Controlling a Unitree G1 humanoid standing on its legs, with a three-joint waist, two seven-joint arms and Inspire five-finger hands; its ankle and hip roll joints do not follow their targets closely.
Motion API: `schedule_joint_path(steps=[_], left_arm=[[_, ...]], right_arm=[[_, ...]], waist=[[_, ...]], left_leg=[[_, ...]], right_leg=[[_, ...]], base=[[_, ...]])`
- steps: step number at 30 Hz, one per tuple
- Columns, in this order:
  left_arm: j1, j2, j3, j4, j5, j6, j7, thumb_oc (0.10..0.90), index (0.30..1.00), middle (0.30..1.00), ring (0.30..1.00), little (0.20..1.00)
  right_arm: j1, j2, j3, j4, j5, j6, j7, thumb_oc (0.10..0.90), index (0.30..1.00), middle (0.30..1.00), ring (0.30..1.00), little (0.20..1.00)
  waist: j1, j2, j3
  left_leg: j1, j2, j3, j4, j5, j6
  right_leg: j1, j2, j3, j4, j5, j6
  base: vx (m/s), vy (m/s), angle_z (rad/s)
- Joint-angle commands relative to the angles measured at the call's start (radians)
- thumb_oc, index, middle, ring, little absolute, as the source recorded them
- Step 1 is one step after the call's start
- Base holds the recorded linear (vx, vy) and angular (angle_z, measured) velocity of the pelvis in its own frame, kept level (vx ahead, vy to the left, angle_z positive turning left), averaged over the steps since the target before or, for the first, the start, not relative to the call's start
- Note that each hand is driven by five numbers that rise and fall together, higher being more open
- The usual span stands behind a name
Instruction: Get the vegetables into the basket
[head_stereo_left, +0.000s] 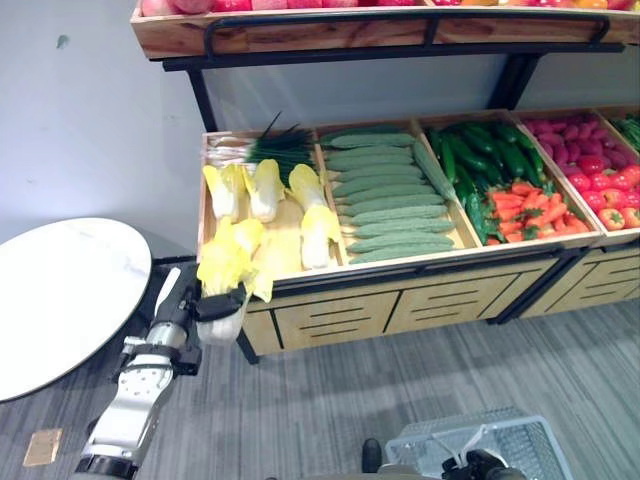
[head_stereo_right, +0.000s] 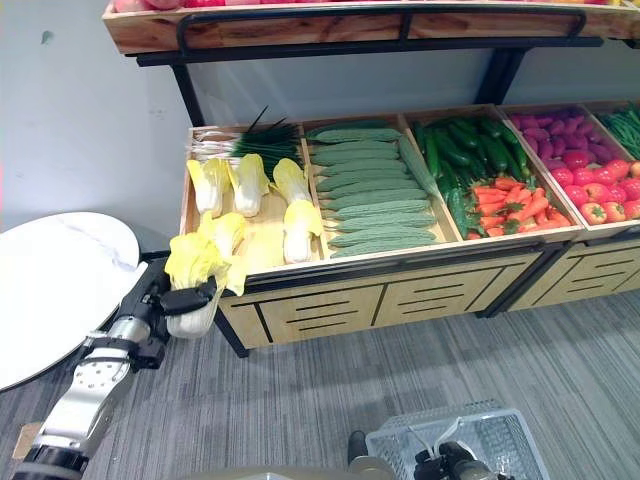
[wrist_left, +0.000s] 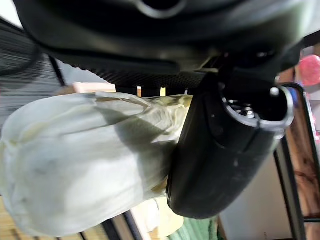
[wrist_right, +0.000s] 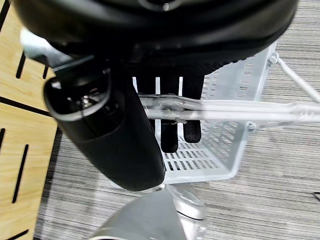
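Left eye view:
left hand (head_stereo_left: 205, 305): lower left of frame, just before the stand's left corner, fingers curled round a cabbage (head_stereo_left: 228, 268) with its yellow leaves up
stand (head_stereo_left: 400, 262): middle of frame; more cabbages (head_stereo_left: 265, 190) in the left bin, cucumbers (head_stereo_left: 385, 195) in the next, dark green vegetables and carrots (head_stereo_left: 525, 210) further right
basket (head_stereo_left: 500, 440): bottom right, hanging from the right hand above the floor, pale plastic
round table (head_stereo_left: 60, 295): left edge, white top

Right eye view:
right hand (head_stereo_right: 450, 462): bottom edge, at the basket's handle

Left wrist view:
cabbage: pale stalk end pressed between thumb (wrist_left: 225, 150) and palm

Right wrist view:
right hand: fingers (wrist_right: 170, 130) curled round the basket's handle (wrist_right: 225, 109)
basket: hangs from the handle, above grey floor beside the stand's wooden front
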Motion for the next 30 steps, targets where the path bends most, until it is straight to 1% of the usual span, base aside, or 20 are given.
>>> schedule_joint_path(steps=[1, 5, 9, 10, 11, 16, 17, 18, 19, 20, 22, 23, 24, 25, 26, 27, 28, 29, 30], left_arm=[[-0.130, 0.037, 0.102, -0.114, -0.017, -0.088, 0.011, 0.400, 0.300, 0.300, 0.300, 0.300], [-0.099, 0.020, 0.096, -0.136, -0.038, -0.081, -0.005, 0.400, 0.300, 0.300, 0.300, 0.300], [-0.121, 0.019, 0.069, -0.143, -0.048, -0.077, -0.010, 0.400, 0.300, 0.300, 0.300, 0.300], [-0.153, 0.027, 0.047, -0.141, -0.052, -0.074, -0.012, 0.400, 0.300, 0.300, 0.300, 0.300], [-0.163, 0.028, 0.041, -0.138, -0.052, -0.075, -0.012, 0.400, 0.300, 0.300, 0.300, 0.300], [-0.222, 0.037, -0.003, -0.124, -0.053, -0.072, -0.015, 0.400, 0.300, 0.300, 0.300, 0.300], [-0.239, 0.038, -0.013, -0.115, -0.050, -0.071, -0.017, 0.400, 0.300, 0.300, 0.300, 0.300], [-0.262, 0.043, -0.024, -0.110, -0.049, -0.075, -0.014, 0.400, 0.300, 0.300, 0.300, 0.300], [-0.289, 0.056, -0.036, -0.101, -0.050, -0.082, -0.012, 0.400, 0.300, 0.300, 0.300, 0.300], [-0.292, 0.061, -0.036, -0.100, -0.054, -0.087, -0.010, 0.400, 0.300, 0.300, 0.300, 0.300], [-0.295, 0.070, -0.037, -0.099, -0.057, -0.090, -0.009, 0.400, 0.300, 0.300, 0.300, 0.300], [-0.288, 0.074, -0.025, -0.100, -0.051, -0.090, -0.001, 0.400, 0.300, 0.300, 0.300, 0.300], [-0.285, 0.076, -0.022, -0.101, -0.047, -0.088, 0.000, 0.400, 0.300, 0.300, 0.300, 0.300], [-0.281, 0.077, -0.016, -0.102, -0.044, -0.086, 0.005, 0.400, 0.300, 0.300, 0.300, 0.300], [-0.282, 0.077, -0.015, -0.102, -0.044, -0.086, 0.005, 0.400, 0.300, 0.300, 0.300, 0.300], [-0.278, 0.076, -0.010, -0.103, -0.043, -0.084, 0.004, 0.400, 0.300, 0.300, 0.300, 0.300], [-0.278, 0.076, -0.010, -0.103, -0.043, -0.084, 0.004, 0.400, 0.300, 0.300, 0.300, 0.300], [-0.267, 0.075, -0.001, -0.108, -0.040, -0.080, 0.002, 0.400, 0.300, 0.300, 0.300, 0.300], [-0.259, 0.074, 0.013, -0.109, -0.030, -0.080, -0.004, 0.400, 0.300, 0.300, 0.300, 0.300]], right_arm=[[-0.047, 0.001, 0.024, 0.011, 0.021, -0.020, 0.015, 0.400, 0.300, 0.300, 0.300, 0.300], [-0.039, 0.006, 0.013, 0.009, 0.035, -0.019, 0.015, 0.400, 0.300, 0.300, 0.300, 0.300], [-0.042, 0.004, 0.005, 0.003, 0.043, -0.020, 0.011, 0.400, 0.300, 0.300, 0.300, 0.300], [-0.039, 0.000, -0.007, -0.009, 0.055, -0.023, 0.007, 0.400, 0.300, 0.300, 0.300, 0.300], [-0.037, 0.000, -0.009, -0.012, 0.058, -0.023, 0.008, 0.400, 0.300, 0.300, 0.300, 0.300], [-0.021, -0.001, -0.019, -0.027, 0.070, -0.024, 0.006, 0.400, 0.300, 0.300, 0.300, 0.300], [-0.016, 0.001, -0.023, -0.027, 0.071, -0.024, 0.007, 0.400, 0.300, 0.300, 0.300, 0.300], [-0.015, 0.002, -0.031, -0.027, 0.074, -0.027, 0.003, 0.400, 0.300, 0.300, 0.300, 0.300], [-0.023, -0.004, -0.015, -0.036, 0.037, -0.030, -0.006, 0.400, 0.300, 0.300, 0.300, 0.300], [-0.026, -0.005, -0.017, -0.044, 0.037, -0.035, -0.010, 0.400, 0.300, 0.300, 0.300, 0.300], [-0.026, 0.000, -0.021, -0.061, 0.043, -0.036, -0.014, 0.400, 0.300, 0.300, 0.300, 0.300], [-0.019, 0.012, -0.039, -0.075, 0.074, -0.040, -0.020, 0.400, 0.300, 0.300, 0.300, 0.300], [-0.019, 0.018, -0.038, -0.072, 0.075, -0.039, -0.020, 0.400, 0.300, 0.300, 0.300, 0.300], [-0.022, 0.021, -0.041, -0.068, 0.078, -0.039, -0.024, 0.400, 0.300, 0.300, 0.300, 0.300], [-0.023, 0.021, -0.041, -0.068, 0.078, -0.039, -0.024, 0.400, 0.300, 0.300, 0.300, 0.300], [-0.025, 0.022, -0.038, -0.070, 0.077, -0.039, -0.023, 0.400, 0.300, 0.300, 0.300, 0.300], [-0.025, 0.022, -0.038, -0.070, 0.077, -0.039, -0.023, 0.400, 0.300, 0.300, 0.300, 0.300], [-0.034, 0.019, -0.034, -0.069, 0.072, -0.038, -0.026, 0.400, 0.300, 0.300, 0.300, 0.300], [-0.040, 0.017, -0.029, -0.073, 0.075, -0.038, -0.023, 0.400, 0.300, 0.300, 0.300, 0.300]], waist=[[-0.006, -0.014, -0.029], [-0.005, -0.019, -0.027], [-0.009, -0.022, -0.020], [-0.020, -0.022, -0.012], [-0.022, -0.022, -0.009], [-0.052, -0.024, 0.007], [-0.057, -0.023, 0.009], [-0.073, -0.022, 0.014], [-0.081, -0.020, 0.026], [-0.087, -0.020, 0.031], [-0.093, -0.018, 0.047], [-0.099, -0.010, 0.062], [-0.095, -0.010, 0.063], [-0.085, -0.001, 0.072], [-0.086, -0.003, 0.072], [-0.082, 0.004, 0.077], [-0.082, 0.004, 0.077], [-0.066, 0.008, 0.074], [-0.064, 0.001, 0.063]], left_leg=[[-0.063, -0.024, -0.030, 0.013, -0.009, 0.004], [-0.063, -0.031, -0.031, 0.013, -0.015, 0.010], [-0.059, -0.038, -0.029, 0.021, -0.025, 0.017], [-0.057, -0.046, -0.023, 0.037, -0.038, 0.027], [-0.059, -0.049, -0.021, 0.045, -0.042, 0.029], [-0.066, -0.068, 0.005, 0.082, -0.072, 0.044], [-0.067, -0.074, 0.016, 0.085, -0.077, 0.048], [-0.068, -0.081, 0.037, 0.083, -0.080, 0.054], [-0.068, -0.087, 0.074, 0.073, -0.080, 0.062], [-0.066, -0.087, 0.099, 0.068, -0.079, 0.062], [-0.054, -0.083, 0.144, 0.064, -0.081, 0.062], [-0.034, -0.069, 0.193, 0.058, -0.088, 0.059], [-0.036, -0.064, 0.214, 0.059, -0.080, 0.056], [-0.026, -0.052, 0.241, 0.057, -0.082, 0.054], [-0.030, -0.052, 0.241, 0.057, -0.076, 0.053], [-0.029, -0.042, 0.253, 0.059, -0.074, 0.051], [-0.029, -0.042, 0.253, 0.059, -0.074, 0.051], [-0.030, -0.032, 0.289, 0.062, -0.070, 0.046], [-0.031, -0.030, 0.314, 0.067, -0.068, 0.036]], right_leg=[[0.035, -0.092, 0.025, 0.061, -0.123, 0.106], [0.036, -0.098, 0.025, 0.062, -0.125, 0.108], [0.039, -0.108, 0.029, 0.071, -0.129, 0.113], [0.030, -0.114, 0.041, 0.099, -0.136, 0.116], [0.026, -0.116, 0.046, 0.106, -0.138, 0.117], [0.008, -0.132, 0.079, 0.110, -0.120, 0.127], [0.000, -0.135, 0.091, 0.105, -0.111, 0.133], [-0.020, -0.139, 0.115, 0.102, -0.093, 0.143], [-0.061, -0.139, 0.152, 0.105, -0.064, 0.157], [-0.077, -0.137, 0.167, 0.105, -0.049, 0.167], [-0.105, -0.136, 0.167, 0.111, -0.021, 0.176], [-0.123, -0.143, 0.113, 0.123, -0.012, 0.175], [-0.133, -0.152, 0.078, 0.129, -0.005, 0.171], [-0.134, -0.163, -0.003, 0.154, -0.020, 0.164], [-0.137, -0.164, -0.003, 0.153, -0.015, 0.162], [-0.133, -0.174, -0.058, 0.173, -0.029, 0.153], [-0.133, -0.174, -0.058, 0.173, -0.029, 0.153], [-0.112, -0.190, -0.151, 0.188, -0.048, 0.144], [-0.086, -0.195, -0.191, 0.146, -0.041, 0.145]], base=[[0.00, 0.000, 0.00], [0.00, 0.011, 0.02], [0.01, 0.051, 0.00], [0.00, 0.071, -0.01], [0.00, 0.090, 0.00], [-0.02, 0.071, -0.12], [-0.06, 0.109, -0.49], [-0.13, 0.145, -0.40], [-0.15, 0.140, -0.54], [-0.12, 0.094, -1.13], [-0.05, 0.045, -1.59], [-0.06, 0.007, -1.00], [-0.06, -0.006, -1.12], [-0.07, -0.031, -1.47], [-0.07, -0.010, -1.51], [-0.05, -0.010, -0.82], [-0.08, -0.006, -0.50], [-0.03, -0.066, -0.14], [0.02, -0.132, -0.18]])
